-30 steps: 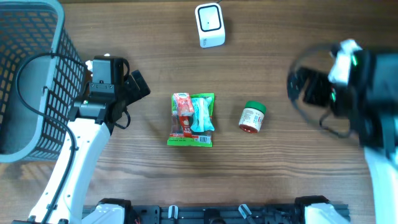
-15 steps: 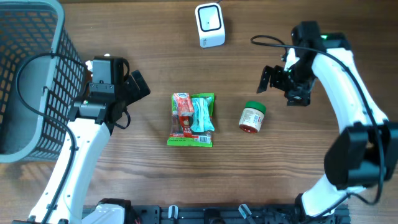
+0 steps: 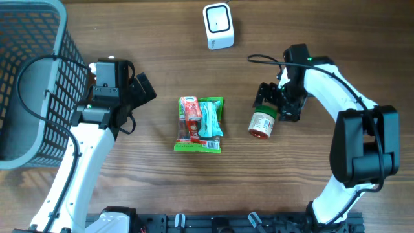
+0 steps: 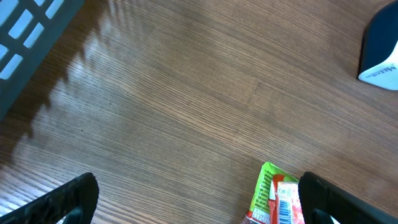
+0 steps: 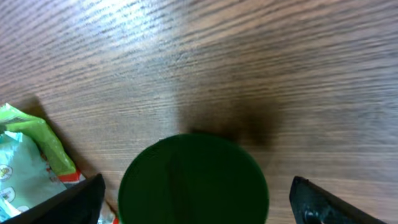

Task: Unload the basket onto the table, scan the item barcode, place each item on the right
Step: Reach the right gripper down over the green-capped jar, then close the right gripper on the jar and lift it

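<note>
Right arm [image 3: 336, 84] reaches in toward the middle of the tabletop [image 3: 272, 188]. Its jaws stand wide apart at the green-lidded jar [image 3: 262, 123]. In the wrist view the lid [image 5: 193, 180] sits between the two fingers [image 5: 62, 202], with bare wood showing on either side, so nothing is gripped. From overhead the jar seems to stand upright, lid end toward the jaws; I can't be sure of that.

Jar sits right of centre, just beside the green snack packet [image 3: 200, 124], with a gap between them. The white scanner [image 3: 218, 26] is at the far edge, well apart from both.

Left arm [image 3: 97, 129] is by the grey basket [image 3: 39, 97]. Its jaws are spread wide and empty over bare wood. A corner of the packet [image 4: 273, 199] shows near the right finger [image 4: 329, 199].
</note>
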Available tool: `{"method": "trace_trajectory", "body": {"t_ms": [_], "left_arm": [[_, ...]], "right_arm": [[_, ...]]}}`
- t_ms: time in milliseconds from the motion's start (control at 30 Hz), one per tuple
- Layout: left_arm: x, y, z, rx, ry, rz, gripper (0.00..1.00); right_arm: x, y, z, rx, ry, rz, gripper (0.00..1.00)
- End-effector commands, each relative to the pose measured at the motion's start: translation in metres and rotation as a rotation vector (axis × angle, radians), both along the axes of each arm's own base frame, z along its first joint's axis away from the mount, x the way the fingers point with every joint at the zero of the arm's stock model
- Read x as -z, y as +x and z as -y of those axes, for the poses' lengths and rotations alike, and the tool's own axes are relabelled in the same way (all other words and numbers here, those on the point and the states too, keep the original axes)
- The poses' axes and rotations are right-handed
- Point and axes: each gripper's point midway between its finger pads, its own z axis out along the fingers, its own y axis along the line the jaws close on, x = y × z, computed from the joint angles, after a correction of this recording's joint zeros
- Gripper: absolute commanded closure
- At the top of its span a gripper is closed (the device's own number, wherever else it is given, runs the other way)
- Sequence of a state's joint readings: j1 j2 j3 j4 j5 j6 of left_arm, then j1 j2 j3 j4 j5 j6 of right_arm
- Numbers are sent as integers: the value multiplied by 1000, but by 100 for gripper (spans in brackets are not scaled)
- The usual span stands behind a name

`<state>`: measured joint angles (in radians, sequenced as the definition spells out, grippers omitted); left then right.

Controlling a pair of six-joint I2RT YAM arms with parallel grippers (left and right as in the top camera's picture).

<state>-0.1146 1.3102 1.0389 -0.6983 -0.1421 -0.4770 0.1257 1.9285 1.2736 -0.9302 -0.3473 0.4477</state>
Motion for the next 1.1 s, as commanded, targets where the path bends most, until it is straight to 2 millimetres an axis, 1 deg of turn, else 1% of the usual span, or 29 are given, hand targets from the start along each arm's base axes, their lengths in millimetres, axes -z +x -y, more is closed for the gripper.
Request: {"method": "trace_trajectory", "body": {"t_ms": [0,200,300,500,600,733,800,933,1000,1067], "left_arm": [[-3,2,-4,-12,10,10,0],[-3,2,-4,-12,10,10,0],[-3,2,-4,-12,10,10,0],[-3,2,-4,-12,10,10,0],[-3,2,-4,-12,10,10,0],[-3,2,-4,-12,10,10,0],[-3,2,-4,-12,10,10,0],[-3,2,-4,-12,10,10,0],[-3,2,-4,-12,10,10,0],[-3,2,-4,-12,10,10,0]], "right_arm": [[6,-4,-8,-22,38,-8,7],[6,-1,-9,-45,41,13,15],[7,-3,-10,-108,44,30,18],[7,-5,-17,-140,34,35,22],[10,-6,-14,-157,-16,40,25],[13,-5,-8,-160,-60,45,26],[13,-4,-7,-161,-63,46,22],[13,1,-8,-183,-59,77,22],[13,2,-8,-182,-59,79,23],[13,1,-8,-182,-59,78,28]]}}
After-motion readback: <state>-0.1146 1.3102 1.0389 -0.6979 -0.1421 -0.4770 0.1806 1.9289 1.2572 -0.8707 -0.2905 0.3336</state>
